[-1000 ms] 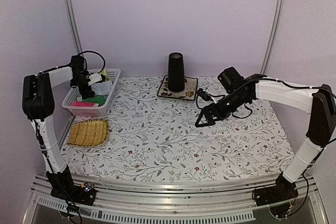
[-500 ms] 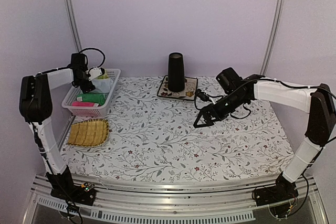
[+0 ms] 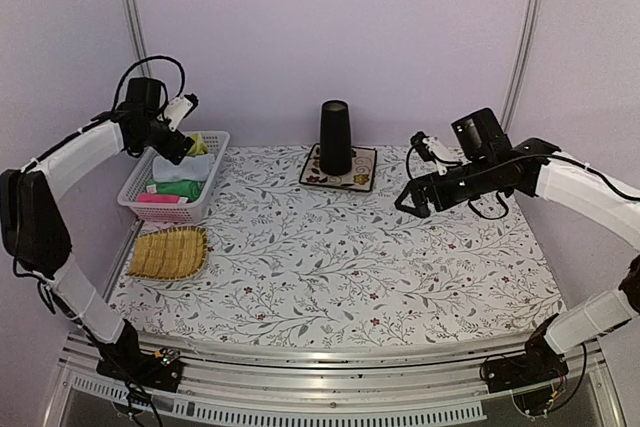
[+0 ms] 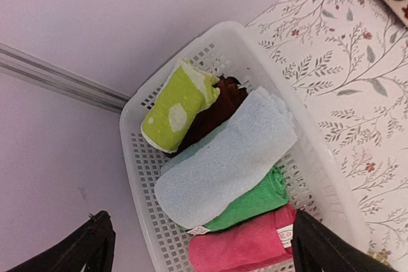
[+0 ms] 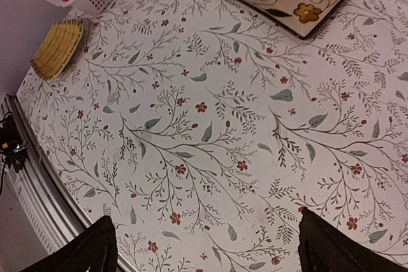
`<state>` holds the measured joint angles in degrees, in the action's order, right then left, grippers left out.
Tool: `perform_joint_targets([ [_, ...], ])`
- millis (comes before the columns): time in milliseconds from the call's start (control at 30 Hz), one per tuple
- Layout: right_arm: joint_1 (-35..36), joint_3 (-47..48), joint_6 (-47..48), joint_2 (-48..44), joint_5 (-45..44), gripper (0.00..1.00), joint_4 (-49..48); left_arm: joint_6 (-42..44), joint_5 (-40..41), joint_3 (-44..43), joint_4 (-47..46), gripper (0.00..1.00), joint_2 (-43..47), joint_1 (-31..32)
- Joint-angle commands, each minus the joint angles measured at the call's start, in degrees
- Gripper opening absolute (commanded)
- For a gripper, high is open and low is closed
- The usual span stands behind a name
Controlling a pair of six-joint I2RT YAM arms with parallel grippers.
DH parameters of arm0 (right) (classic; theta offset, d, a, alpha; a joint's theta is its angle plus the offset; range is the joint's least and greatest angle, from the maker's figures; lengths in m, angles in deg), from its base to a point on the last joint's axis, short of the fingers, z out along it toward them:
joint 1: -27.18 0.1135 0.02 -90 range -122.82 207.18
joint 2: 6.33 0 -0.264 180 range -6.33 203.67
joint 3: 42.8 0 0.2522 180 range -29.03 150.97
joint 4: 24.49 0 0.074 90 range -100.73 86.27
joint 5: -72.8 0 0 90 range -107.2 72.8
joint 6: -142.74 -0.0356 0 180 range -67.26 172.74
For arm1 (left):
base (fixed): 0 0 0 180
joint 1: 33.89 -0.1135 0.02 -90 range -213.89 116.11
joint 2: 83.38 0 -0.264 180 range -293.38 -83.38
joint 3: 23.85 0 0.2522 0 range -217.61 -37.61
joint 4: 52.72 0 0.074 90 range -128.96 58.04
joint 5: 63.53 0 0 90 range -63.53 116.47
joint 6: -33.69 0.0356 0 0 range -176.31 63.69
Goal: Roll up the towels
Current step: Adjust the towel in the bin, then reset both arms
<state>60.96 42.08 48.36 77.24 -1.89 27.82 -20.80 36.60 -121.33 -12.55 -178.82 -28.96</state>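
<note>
All five towels are in the white plastic basket (image 4: 137, 176) at the far-left corner, right under your left gripper (image 4: 201, 221).
- **Yellow-green towel** (image 4: 182, 109): at the wall end, propped on a dark brown (image 4: 220, 103) towel.
- **Light blue towel** (image 4: 223, 160): across the middle, lying on a green towel (image 4: 261, 199), with a pink towel (image 4: 245, 250) next to that. It's either a loose fold or a flat roll, can't tell which from this angle.

**Grippers:** the left gripper has its jaws wide apart with nothing in them, and it hovers above the basket. The right gripper (image 5: 204, 218) is also spread wide and empty, up over the right half of the table.

**Handling:** expect light, soft terry with no stiffness. It will sag and unfold once lifted, but it isn't slippery or fragile.
- Pinch the blue one at its upper end by the basket's right wall, where it stands clear of the rest. Go too deep and you'll likely grab the green towel too.
- Take the yellow-green one by its exposed top end.

**Surface:** the floral tablecloth (image 5: 210, 125) is flat. It probably has enough grip to roll against, but it may ruck up if you drag. Roll on the stretch under the right gripper.

**Room:** keep off the woven straw tray (image 3: 170, 252) just in front of the basket, and off the flowered mat (image 3: 340, 172) with the black cup (image 3: 335, 132) at the back. The walls sit close on the left and behind the basket, so there's little swing room there.
</note>
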Motion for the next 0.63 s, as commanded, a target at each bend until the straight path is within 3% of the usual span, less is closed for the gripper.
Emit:
perform_joint_targets([
  [0, -0.3, -7.1, -6.6, -15.5, -16.8, 0.99, -7.6, -20.0, -2.3, 6.5, 4.4, 0.97, 10.6, 8.1],
  [100, -0.5, -13.0, -9.1, -24.1, -27.3, 0.99, -8.2, -27.8, -1.9, 17.0, 1.1, 0.97, 19.4, 12.9],
  [300, -1.1, -22.7, -12.0, -40.0, -34.1, 0.99, -5.4, -37.9, -6.9, 38.6, -8.2, 0.97, 41.9, 13.5],
  [433, -0.9, -24.3, -13.3, -45.7, -37.0, 0.99, -4.4, -39.0, -6.7, 44.3, -9.3, 0.97, 49.0, 13.5],
  [600, -1.0, -24.7, -11.7, -47.2, -38.2, 0.99, -4.5, -38.8, -7.5, 45.8, -8.7, 0.97, 51.4, 13.5],
])
